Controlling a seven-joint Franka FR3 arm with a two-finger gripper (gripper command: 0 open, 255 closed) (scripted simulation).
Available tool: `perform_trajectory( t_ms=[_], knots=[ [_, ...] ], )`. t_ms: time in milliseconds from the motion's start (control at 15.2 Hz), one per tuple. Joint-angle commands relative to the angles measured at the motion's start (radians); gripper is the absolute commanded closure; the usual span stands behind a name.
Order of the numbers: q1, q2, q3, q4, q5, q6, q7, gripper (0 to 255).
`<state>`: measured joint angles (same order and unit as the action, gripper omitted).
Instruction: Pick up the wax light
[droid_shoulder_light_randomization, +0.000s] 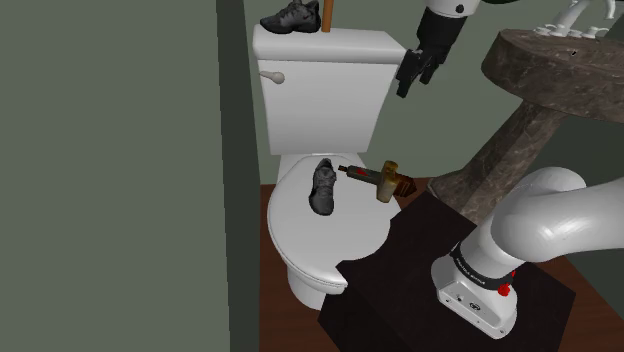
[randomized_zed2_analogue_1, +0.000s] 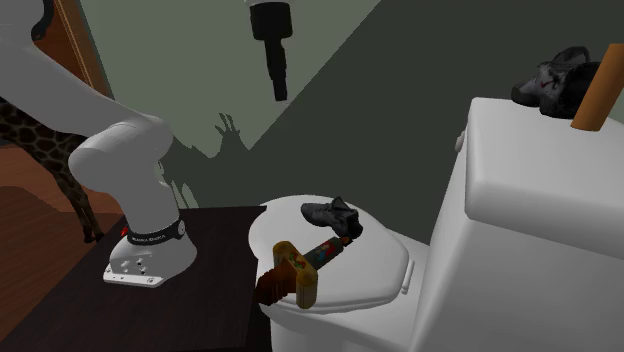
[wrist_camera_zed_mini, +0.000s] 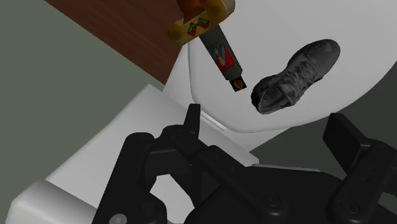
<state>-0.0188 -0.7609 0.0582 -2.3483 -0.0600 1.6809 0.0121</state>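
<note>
Shoulder view
- Gripper: I see the gripper (droid_shoulder_light_randomization: 412, 84) high up, just off the toilet tank (droid_shoulder_light_randomization: 320, 90) on this view's right, fingers pointing down.
- Jaws: released, the two fingers spread with nothing between them.
- Wax light: the wax light (droid_shoulder_light_randomization: 372, 177) lies on its side on the closed toilet lid (droid_shoulder_light_randomization: 300, 235), at the lid's edge on this view's right. It is a dark stick with a yellowish base, well below the gripper.
- Neighbours: a grey shoe (droid_shoulder_light_randomization: 324, 187) rests on the lid just beside the stick's thin end. A second shoe (droid_shoulder_light_randomization: 292, 17) and a brown rod (droid_shoulder_light_randomization: 326, 14) sit on top of the tank.
- Surroundings: a stone basin (droid_shoulder_light_randomization: 560, 65) is at the upper right, and the dark stand (droid_shoulder_light_randomization: 400, 270) is beside the toilet.

Second exterior view
- Gripper: it hangs high up, well apart from everything on the lid.
- Wax light: its yellowish base sits at the lid's front rim and its coloured body points toward the grey shoe.

Wrist view
- Jaws: both black fingers stand wide apart — holding nothing.
- Wax light: it is far ahead of the fingers, its small end close to the grey shoe with a slight gap between them.
- Below the hand: the tank's white front.
</note>
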Motion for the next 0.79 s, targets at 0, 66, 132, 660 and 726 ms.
perform_trajectory(
  t_ms=[0, 66, 132, 660, 726],
  knots=[
    [0.0, 0.0, 0.0, 0.0, 0.0, 0.0, 0.0, 0],
    [0.004, 0.001, -0.017, -0.03, -0.002, 0.028, -0.029, 0],
    [0.008, 0.004, -0.035, -0.059, -0.005, 0.057, -0.059, 0],
    [0.036, 0.092, -0.178, -0.242, -0.027, 0.294, -0.301, 0],
    [0.039, 0.111, -0.197, -0.258, -0.029, 0.325, -0.332, 0]
  ],
)
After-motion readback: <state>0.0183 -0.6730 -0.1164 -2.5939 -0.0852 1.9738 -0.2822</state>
